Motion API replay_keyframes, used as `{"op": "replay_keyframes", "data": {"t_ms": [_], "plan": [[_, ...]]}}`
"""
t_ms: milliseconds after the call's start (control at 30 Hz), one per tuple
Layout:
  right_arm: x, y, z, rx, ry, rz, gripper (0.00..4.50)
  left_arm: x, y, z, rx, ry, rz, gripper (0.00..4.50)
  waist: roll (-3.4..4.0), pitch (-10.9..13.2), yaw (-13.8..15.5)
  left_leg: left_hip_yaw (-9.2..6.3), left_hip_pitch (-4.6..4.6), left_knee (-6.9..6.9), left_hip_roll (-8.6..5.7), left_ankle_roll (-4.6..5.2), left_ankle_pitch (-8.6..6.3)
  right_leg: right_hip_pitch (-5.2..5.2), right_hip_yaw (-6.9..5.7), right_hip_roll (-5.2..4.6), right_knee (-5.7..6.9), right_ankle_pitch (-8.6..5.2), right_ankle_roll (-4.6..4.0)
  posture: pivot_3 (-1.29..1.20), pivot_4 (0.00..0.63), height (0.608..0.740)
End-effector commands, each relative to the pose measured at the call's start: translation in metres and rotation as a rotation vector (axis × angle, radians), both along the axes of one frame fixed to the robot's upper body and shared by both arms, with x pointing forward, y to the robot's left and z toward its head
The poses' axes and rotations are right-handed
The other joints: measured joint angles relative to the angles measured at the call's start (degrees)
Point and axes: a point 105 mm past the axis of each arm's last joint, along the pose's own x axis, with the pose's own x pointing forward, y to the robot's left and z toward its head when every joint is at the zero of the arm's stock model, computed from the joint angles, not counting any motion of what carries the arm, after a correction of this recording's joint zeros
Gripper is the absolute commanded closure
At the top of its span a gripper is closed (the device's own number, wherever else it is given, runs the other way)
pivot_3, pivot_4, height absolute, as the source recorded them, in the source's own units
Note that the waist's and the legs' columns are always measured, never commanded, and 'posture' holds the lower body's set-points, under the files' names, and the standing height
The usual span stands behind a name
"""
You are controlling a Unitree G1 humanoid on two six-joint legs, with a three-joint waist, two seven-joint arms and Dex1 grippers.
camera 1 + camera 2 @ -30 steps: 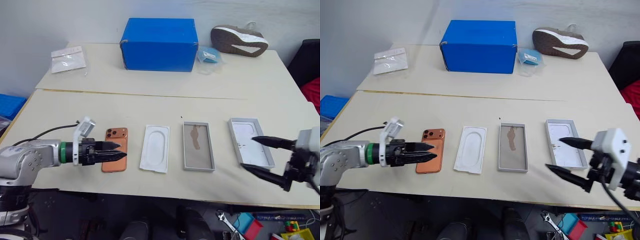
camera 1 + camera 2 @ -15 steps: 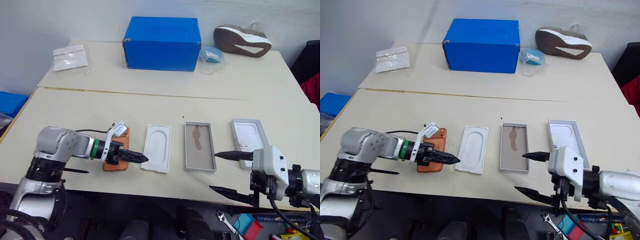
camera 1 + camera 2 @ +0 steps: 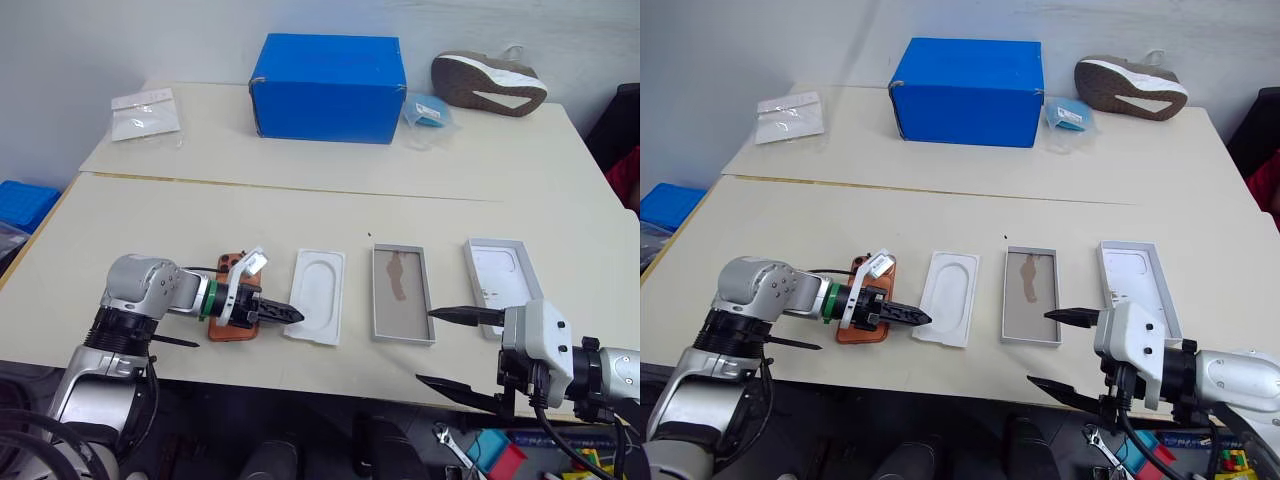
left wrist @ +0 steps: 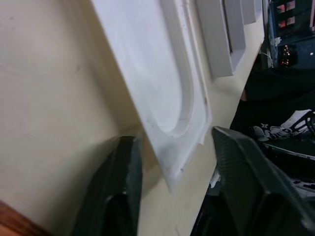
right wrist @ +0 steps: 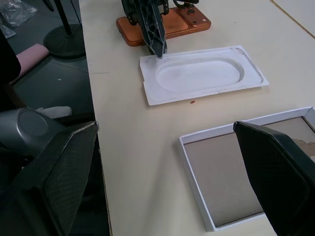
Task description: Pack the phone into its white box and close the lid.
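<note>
Now left tool (image 3: 910, 318) narrowly parted at moulded insert's near-left corner; right tool (image 3: 1060, 350) wide, empty.

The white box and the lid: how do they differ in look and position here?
The white box has a brownish-grey floor with a darker smudge; the lid is plain white inside. The white box lies beside the moulded insert; the lid lies at the row's right end, nearest the right gripper. Both are shallow, open-side-up rectangular trays lying empty and flat on the table.
</note>
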Motion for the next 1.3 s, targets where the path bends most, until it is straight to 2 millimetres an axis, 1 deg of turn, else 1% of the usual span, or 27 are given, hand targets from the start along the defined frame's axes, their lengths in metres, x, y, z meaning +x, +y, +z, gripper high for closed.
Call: {"op": "replay_keyframes", "data": {"t_ms": [33, 100, 133, 367, 467, 567, 667, 733, 833, 1000, 1167, 1300], "plan": [[-0.001, 0.002, 0.003, 0.008, -0.029, 0.003, 0.0, -0.002, -0.001, -0.012, -0.003, 0.045, 0.031, 3.74, 0.03, -0.1, 0.4, 0.0, 0.01, 0.0, 0.0, 0.0, 0.0, 0.01, 0.0, 0.0, 0.0, 0.0, 0.0, 0.0, 0.15, 0.74], [-0.001, 0.001, 0.003, 0.008, -0.028, 0.002, 0.0, -0.001, -0.002, -0.011, -0.02, 0.059, 0.044, 4.35, 0.06, -0.1, 0.7, 0.0, 0.06, 0.02, -0.02, 0.02, 0.02, 0.06, 0.0, -0.03, 0.01, 0.0, 0.0, 0.0, 0.15, 0.74], [-0.001, 0.001, 0.002, 0.007, -0.027, 0.002, 0.0, -0.002, -0.002, -0.01, -0.029, 0.067, 0.048, 4.47, 0.06, -0.1, 0.7, 0.01, 0.09, 0.03, -0.03, 0.02, 0.03, 0.07, 0.01, -0.04, -0.01, 0.0, 0.0, 0.0, 0.15, 0.74], [0.001, 0.0, 0.001, 0.001, -0.025, 0.001, 0.0, 0.0, -0.004, 0.002, -0.078, 0.088, 0.073, 4.47, 0.06, -0.1, 0.5, 0.02, 0.2, 0.02, -0.02, -0.06, 0.08, 0.1, 0.05, -0.02, 0.03, 0.0, 0.01, 0.0, 0.15, 0.74], [0.002, -0.001, 0.0, -0.002, -0.026, -0.001, 0.0, -0.001, -0.005, 0.004, -0.054, 0.064, 0.062, 4.47, 0.05, -0.1, 0.5, 0.02, 0.2, 0.02, -0.02, -0.06, 0.08, 0.09, 0.04, -0.02, 0.13, 0.0, 0.01, 0.0, 0.15, 0.74], [0.004, 0.0, 0.0, 0.0, -0.027, 0.0, 0.0, -0.002, -0.004, 0.015, -0.034, 0.019, 0.032, 4.47, 0.03, -0.1, 0.4, 0.02, 0.18, 0.02, -0.01, -0.06, 0.08, 0.09, 0.04, -0.02, 0.14, 0.0, 0.01, 0.0, 0.15, 0.74], [0.006, 0.002, -0.001, 0.01, -0.029, 0.003, 0.0, -0.005, 0.0, 0.025, 0.023, -0.018, -0.009, 3.9, -0.06, -0.1, 0.2, 0.01, 0.15, 0.02, 0.02, -0.1, 0.07, 0.05, 0.04, 0.01, 0.19, 0.0, 0.0, 0.0, 0.15, 0.74], [0.007, 0.003, -0.002, 0.015, -0.031, 0.003, 0.0, -0.006, 0.002, 0.026, 0.06, -0.019, -0.022, 3.3, -0.1, 0.0, 0.2, 0.0, 0.12, 0.02, 0.02, -0.11, 0.07, 0.02, 0.04, 0.01, 0.2, 0.0, 0.0, 0.0, 0.15, 0.74], [0.007, 0.005, -0.004, 0.022, -0.03, 0.003, 0.0, -0.007, -0.001, 0.025, 0.075, 0.008, -0.033, 2.42, -0.1, 0.0, 0.4, 0.0, 0.11, 0.02, 0.01, -0.11, 0.07, 0.02, 0.05, 0.0, 0.2, 0.0, 0.0, 0.0, 0.15, 0.74], [0.005, 0.006, -0.005, 0.026, -0.031, -0.002, 0.0, -0.011, -0.015, 0.017, 0.076, 0.055, -0.044, 2.42, -0.12, 0.0, 0.5, -0.05, 0.02, 0.02, -0.03, -0.08, 0.08, -0.02, 0.01, -0.02, 0.13, 0.0, 0.0, 0.0, 0.15, 0.74], [0.006, 0.006, -0.004, 0.026, -0.035, -0.008, 0.0, -0.012, -0.025, 0.005, 0.131, 0.077, -0.025, 2.42, -0.12, 0.0, 0.5, -0.05, 0.03, 0.03, -0.01, -0.1, 0.09, -0.04, 0.01, -0.01, 0.18, 0.0, 0.0, 0.0, 0.15, 0.74], [0.005, 0.006, -0.004, 0.025, -0.037, -0.012, 0.0, -0.013, -0.032, 0.001, 0.137, 0.085, -0.015, 2.42, -0.13, 0.0, 0.6, -0.03, 0.08, 0.03, -0.04, -0.1, 0.09, -0.02, 0.04, -0.02, 0.21, 0.0, 0.0, 0.0, 0.15, 0.74]]}}
